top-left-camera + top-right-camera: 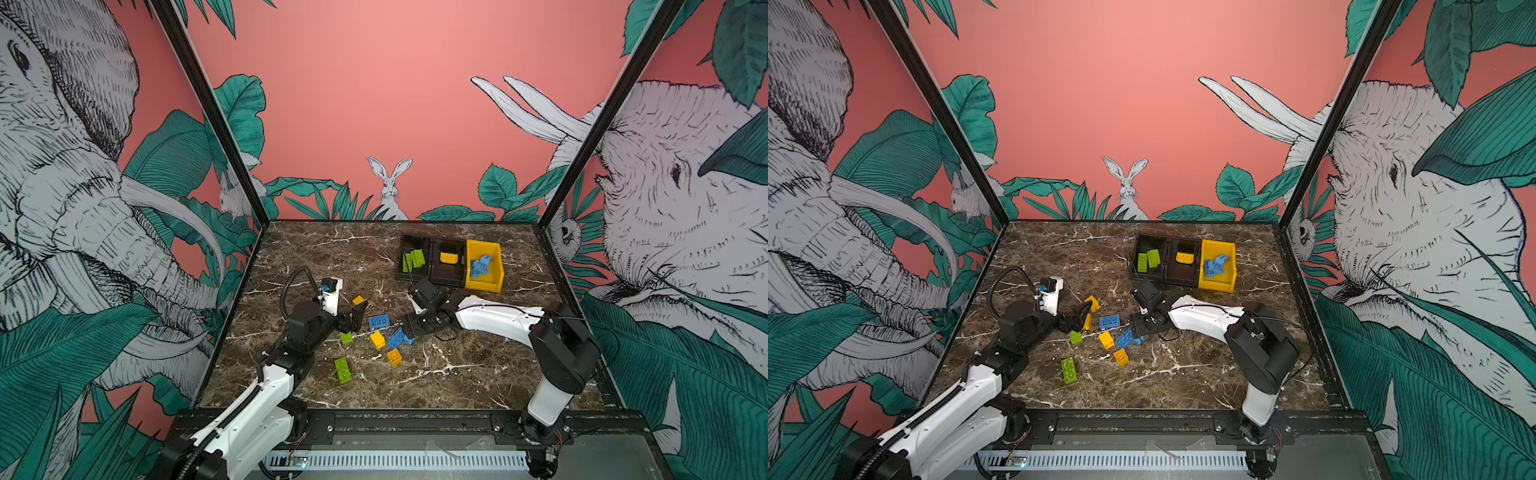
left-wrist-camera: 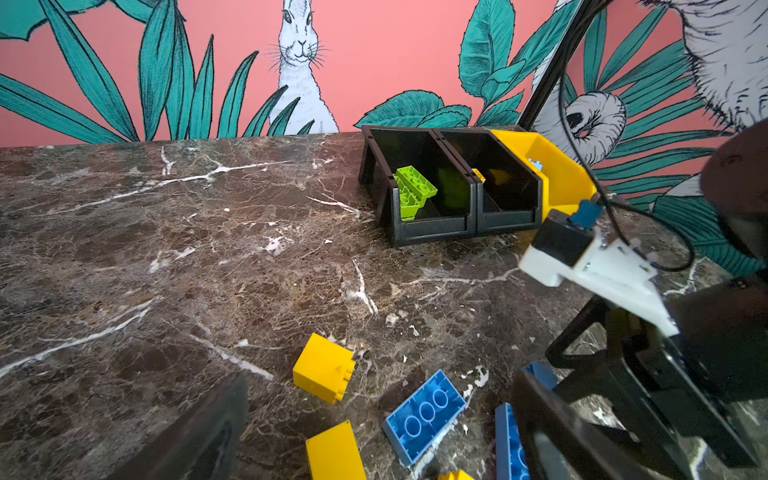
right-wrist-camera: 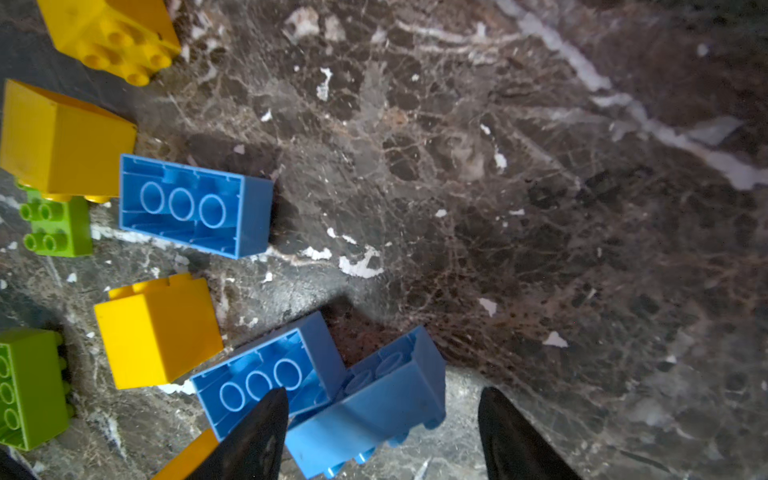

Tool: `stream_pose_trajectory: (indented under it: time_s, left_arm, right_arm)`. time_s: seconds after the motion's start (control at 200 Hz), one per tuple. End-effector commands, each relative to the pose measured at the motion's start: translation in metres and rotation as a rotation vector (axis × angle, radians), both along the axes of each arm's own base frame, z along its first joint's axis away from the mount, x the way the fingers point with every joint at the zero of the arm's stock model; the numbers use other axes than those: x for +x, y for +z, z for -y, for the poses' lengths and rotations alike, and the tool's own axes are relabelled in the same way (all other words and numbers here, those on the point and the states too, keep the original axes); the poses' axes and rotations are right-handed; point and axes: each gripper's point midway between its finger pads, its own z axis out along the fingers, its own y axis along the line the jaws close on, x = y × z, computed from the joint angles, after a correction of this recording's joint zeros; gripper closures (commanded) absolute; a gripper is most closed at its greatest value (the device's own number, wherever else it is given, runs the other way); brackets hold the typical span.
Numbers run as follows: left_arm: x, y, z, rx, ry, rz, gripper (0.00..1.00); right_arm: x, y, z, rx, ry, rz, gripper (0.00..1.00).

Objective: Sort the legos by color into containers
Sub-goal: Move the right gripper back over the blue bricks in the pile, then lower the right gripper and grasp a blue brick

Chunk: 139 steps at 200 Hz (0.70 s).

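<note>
Green bricks lie furthest to your left on the dark marble table (image 1: 332, 249). A long green brick (image 1: 343, 370) is near the front, and a small green brick (image 1: 345, 337) sits just beside your left gripper (image 1: 354, 316). That gripper is held high with its jaws spread wide. One yellow brick (image 1: 358, 299) lies just behind it, and a second yellow brick (image 1: 1087, 322) shows partly hidden at its fingers; neither touches it.

Moving right, you have a loose cluster: a blue brick (image 1: 379, 321) lying hollow side up, a yellow block (image 1: 377, 339) and an orange-yellow block (image 1: 394, 357) nearer the front. Next come a flat blue brick (image 3: 266, 374) and a tilted blue brick (image 3: 395, 374), touching each other. Your right gripper (image 3: 384, 395) is down over that pair. Its jaws are apart and straddle the tilted blue brick, with a gap between the brick and one finger (image 3: 511, 436).

Further right, toward the back wall, three bins stand touching in a row. The left black bin (image 1: 415, 276) holds green bricks (image 1: 415, 259), the middle black bin (image 1: 449, 280) holds one yellow piece (image 1: 448, 257), and the yellow bin (image 1: 484, 282) holds blue bricks (image 1: 481, 266).
</note>
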Motion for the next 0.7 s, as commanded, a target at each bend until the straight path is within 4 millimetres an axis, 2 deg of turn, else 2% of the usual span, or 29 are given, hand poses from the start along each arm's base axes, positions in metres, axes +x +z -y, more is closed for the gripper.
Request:
stream_pose_trajectory:
  time_s: [0.0,0.28,0.415,0.495,0.69]
  left_arm:
    - [0.001,0.015,0.001,-0.006,-0.005,0.040,0.01]
    - [0.001,0.013,0.002,-0.003,-0.007,0.036,0.01]
    - [0.002,0.013,0.002,-0.003,-0.006,0.035,0.01]
    - [0.001,0.013,0.002,-0.002,-0.007,0.035,0.01]
    - [0.002,0.012,0.003,-0.007,-0.010,0.032,0.01]
  right_arm:
    - [-0.002,-0.001,0.008,-0.066,0.008,0.005,0.29]
    - [-0.011,0.003,0.047,-0.159,-0.018,0.035,0.28]
    - [-0.013,0.012,0.056,-0.160,-0.032,0.051,0.28]
    - [-0.017,0.011,0.052,-0.138,-0.028,0.032,0.28]
    - [-0.023,0.017,0.021,-0.044,0.072,0.049,0.33]
